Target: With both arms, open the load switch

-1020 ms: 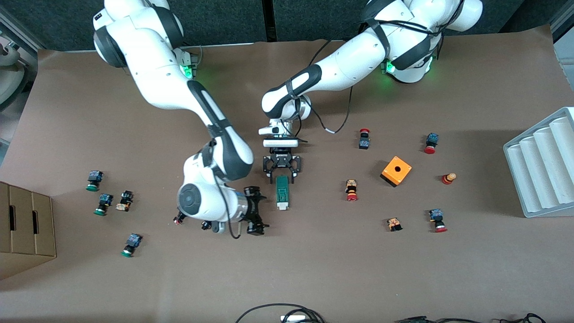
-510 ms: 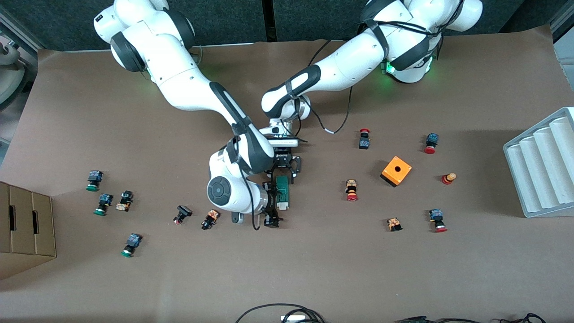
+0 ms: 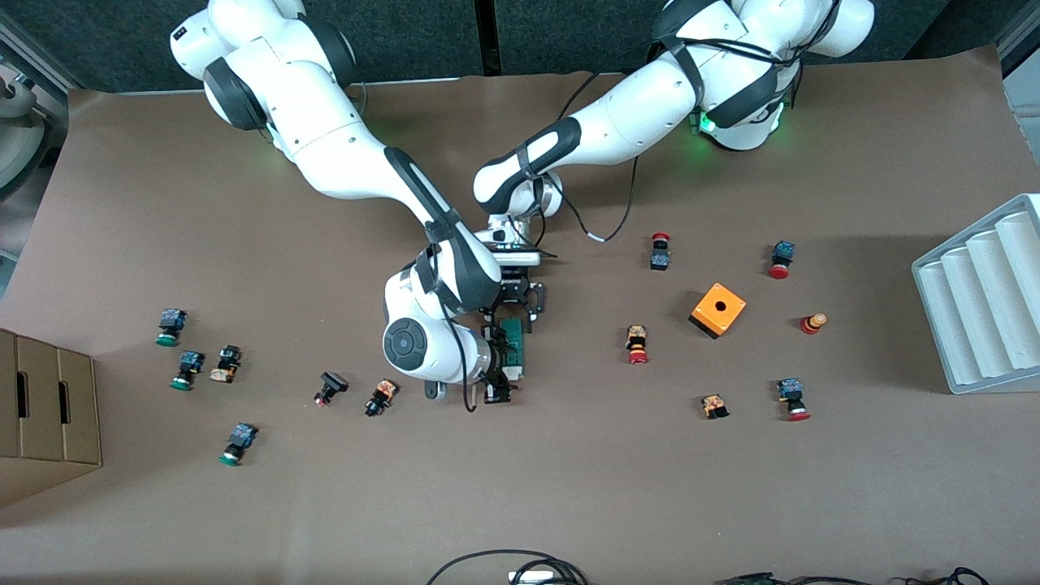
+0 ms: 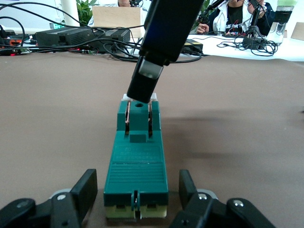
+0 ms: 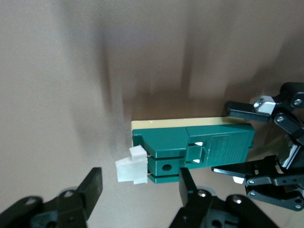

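The left gripper [image 4: 137, 192] is open around one end of the load switch [image 3: 512, 345], a finger beside each long side. The switch lies flat in the middle of the table, its white tab [image 5: 130, 170] at the end nearer the front camera. The right gripper [image 5: 140, 183] is low over that tab end, its fingers apart, one on each side of the tab.

A white ribbed tray [image 3: 975, 301] sits at the left arm's end of the table, its channels open to view. A cardboard box [image 3: 41, 406] stands at the right arm's end, and I can't see inside it.

From the front, the right arm's wrist covers part of the switch. The right wrist view shows the tab sticking out past the green body, and a cream base under it. The left wrist view shows two metal clips on top and one right finger [image 4: 147, 78] coming down at the tab end.

Small push buttons [image 3: 638, 345] and an orange cube [image 3: 718, 309] lie scattered around
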Robot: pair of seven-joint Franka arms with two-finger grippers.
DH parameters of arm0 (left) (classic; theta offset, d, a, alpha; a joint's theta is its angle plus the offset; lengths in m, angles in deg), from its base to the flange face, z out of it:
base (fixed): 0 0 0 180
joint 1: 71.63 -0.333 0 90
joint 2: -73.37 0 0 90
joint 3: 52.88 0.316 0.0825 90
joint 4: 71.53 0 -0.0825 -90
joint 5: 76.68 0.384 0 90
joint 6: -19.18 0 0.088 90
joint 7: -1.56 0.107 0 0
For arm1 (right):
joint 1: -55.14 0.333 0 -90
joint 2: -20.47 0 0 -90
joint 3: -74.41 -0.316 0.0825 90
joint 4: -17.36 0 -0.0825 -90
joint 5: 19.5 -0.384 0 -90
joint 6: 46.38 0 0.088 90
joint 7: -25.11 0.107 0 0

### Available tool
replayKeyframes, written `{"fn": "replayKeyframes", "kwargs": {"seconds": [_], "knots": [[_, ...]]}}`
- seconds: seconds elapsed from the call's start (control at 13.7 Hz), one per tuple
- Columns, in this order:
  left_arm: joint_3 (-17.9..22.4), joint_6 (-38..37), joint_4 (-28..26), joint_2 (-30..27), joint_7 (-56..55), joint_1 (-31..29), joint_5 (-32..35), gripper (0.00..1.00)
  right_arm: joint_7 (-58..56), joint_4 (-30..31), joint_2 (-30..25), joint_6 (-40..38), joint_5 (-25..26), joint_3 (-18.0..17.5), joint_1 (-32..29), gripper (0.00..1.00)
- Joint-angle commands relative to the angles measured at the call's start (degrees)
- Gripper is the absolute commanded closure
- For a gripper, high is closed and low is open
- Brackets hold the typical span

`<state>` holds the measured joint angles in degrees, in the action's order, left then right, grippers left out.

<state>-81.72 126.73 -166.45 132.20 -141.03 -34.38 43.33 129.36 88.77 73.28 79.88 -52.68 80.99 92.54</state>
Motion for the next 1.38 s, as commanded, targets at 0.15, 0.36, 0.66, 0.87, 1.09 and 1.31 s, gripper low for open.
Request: {"fn": "replayKeyframes", "kwargs": {"seconds": [0.15, 0.36, 0.66, 0.87, 1.09, 1.31], "knots": [[0.54, -0.85, 1.57, 1.11, -1.03, 1.68, 0.83, 0.22, 0.52, -1.97, 1.68, -1.37, -1.81, 0.8, 0.56, 0.31], [0.88, -0.85, 1.49, 1.11, -0.94, 1.86, 0.83, 0.22, 0.43, -2.06, 1.94, -1.37, -1.81, 0.8, 0.56, 0.32], [1.15, -0.85, 1.49, 1.11, -0.94, 1.86, 0.83, 0.22, 0.52, -2.06, 1.95, -1.37, -1.81, 0.71, 0.56, 0.49], [1.15, -0.85, 1.49, 1.11, -0.94, 1.95, 0.83, 0.22, 0.52, -1.97, 1.95, -1.37, -1.81, 0.63, 0.56, 0.6], [1.15, -0.85, 1.49, 1.12, -0.85, 2.03, 0.83, 0.22, 0.52, -1.88, 1.77, -1.45, -1.89, 0.62, 0.65, 0.63], [1.15, -0.85, 1.49, 1.11, -0.85, 2.03, 0.83, 0.22, 0.52, -1.71, 1.24, -1.54, -1.81, 0.62, 0.57, 0.64]]}}
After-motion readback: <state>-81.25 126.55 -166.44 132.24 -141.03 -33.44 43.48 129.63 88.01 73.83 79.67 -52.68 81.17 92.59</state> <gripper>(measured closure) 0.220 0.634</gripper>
